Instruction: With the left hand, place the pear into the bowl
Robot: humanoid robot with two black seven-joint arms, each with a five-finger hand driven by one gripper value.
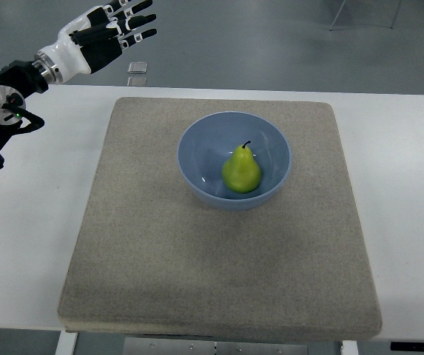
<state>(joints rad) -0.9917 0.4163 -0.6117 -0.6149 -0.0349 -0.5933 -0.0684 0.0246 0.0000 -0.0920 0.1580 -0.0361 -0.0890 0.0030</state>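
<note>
A green pear [241, 170] stands upright inside the blue bowl [197, 144] on a beige mat [160, 251]. The left hand [112, 33] hovers far off, fingers spread, empty. Placement looks complete.

The left arm [4, 111] is cut off by the left edge. The pear [241, 170] hides part of the bowl's [197, 148] floor. The table [404, 185] runs past the left and right edges, and the mat [160, 259] covers its middle. A small flat thing [138, 68] beyond the table is too small to identify.
</note>
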